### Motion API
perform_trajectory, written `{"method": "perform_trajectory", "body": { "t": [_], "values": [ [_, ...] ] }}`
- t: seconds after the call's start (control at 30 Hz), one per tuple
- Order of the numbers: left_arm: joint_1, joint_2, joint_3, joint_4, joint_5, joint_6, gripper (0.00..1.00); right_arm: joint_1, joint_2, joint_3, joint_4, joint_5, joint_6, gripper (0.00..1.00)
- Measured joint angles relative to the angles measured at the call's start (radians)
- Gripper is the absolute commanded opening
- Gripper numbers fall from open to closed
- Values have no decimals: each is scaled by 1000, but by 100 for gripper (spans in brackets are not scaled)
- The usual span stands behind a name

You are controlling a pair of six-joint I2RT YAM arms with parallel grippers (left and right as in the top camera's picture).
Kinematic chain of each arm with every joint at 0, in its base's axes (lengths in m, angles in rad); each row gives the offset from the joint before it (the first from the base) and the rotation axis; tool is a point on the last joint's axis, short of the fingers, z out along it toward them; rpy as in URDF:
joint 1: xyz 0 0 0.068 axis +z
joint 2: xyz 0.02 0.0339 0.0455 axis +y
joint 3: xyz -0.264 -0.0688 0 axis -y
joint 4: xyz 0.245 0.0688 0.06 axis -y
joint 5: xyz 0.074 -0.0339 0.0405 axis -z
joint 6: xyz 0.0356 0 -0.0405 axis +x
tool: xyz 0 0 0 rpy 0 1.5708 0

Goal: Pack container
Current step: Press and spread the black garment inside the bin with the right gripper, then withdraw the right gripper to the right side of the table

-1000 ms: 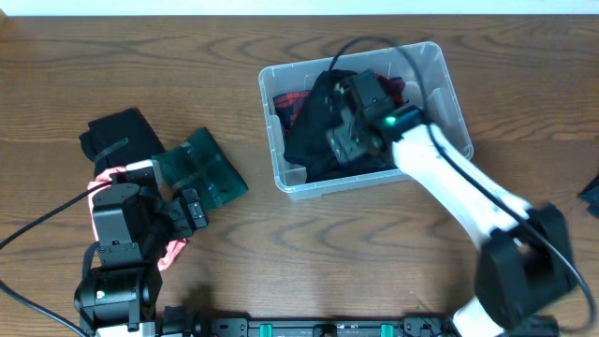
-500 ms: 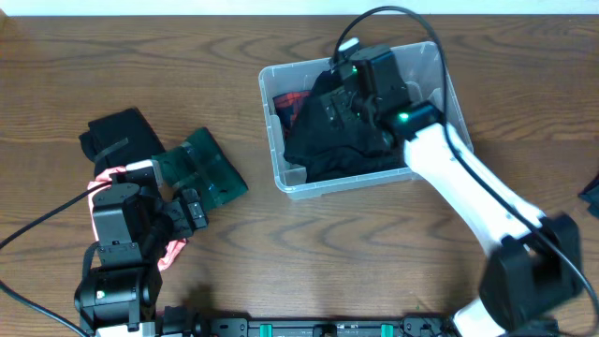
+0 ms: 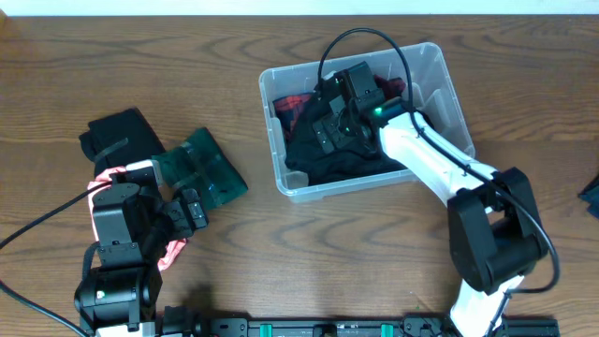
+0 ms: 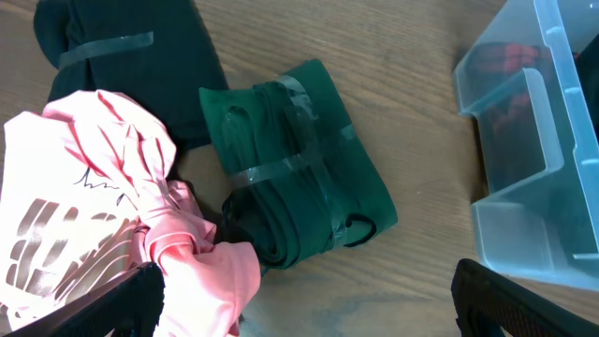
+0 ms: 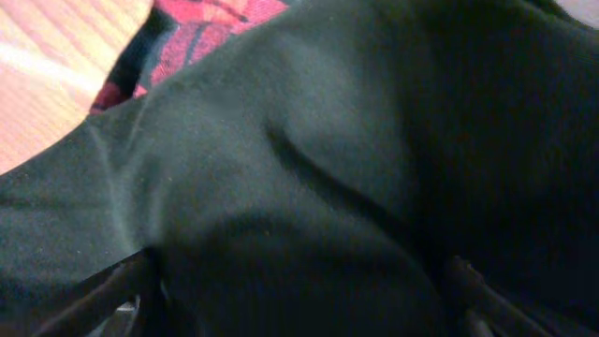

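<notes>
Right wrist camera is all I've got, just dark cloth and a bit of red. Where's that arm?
Observer: The right gripper is down inside the clear bin, over a dark garment.
Operator: Anything left outside the bin?
Observer: Yes, on the table by the left gripper: a green bundle bound with clear tape, a pink shirt and a black bundle.
Operator: Is the left arm holding any?
Observer: No, its fingers are spread wide, closed on nothing.
</notes>
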Motion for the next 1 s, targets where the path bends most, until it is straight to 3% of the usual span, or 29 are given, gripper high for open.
{"method": "perform_trajectory", "body": {
  "t": [0.23, 0.43, 0.8, 1.0],
  "values": [
    [0, 0, 0, 0, 0, 0, 98, -72, -264, -29, -104, 228, 130, 99],
    [0, 0, 0, 0, 0, 0, 98, -329, -460, -17, -280, 375, 258, 99],
    [0, 0, 0, 0, 0, 0, 98, -868, -273, -121, -379, 431, 274, 99],
    [0, 0, 0, 0, 0, 0, 98, -1037, -141, -171, -341, 430, 234, 99]
  ]
}}
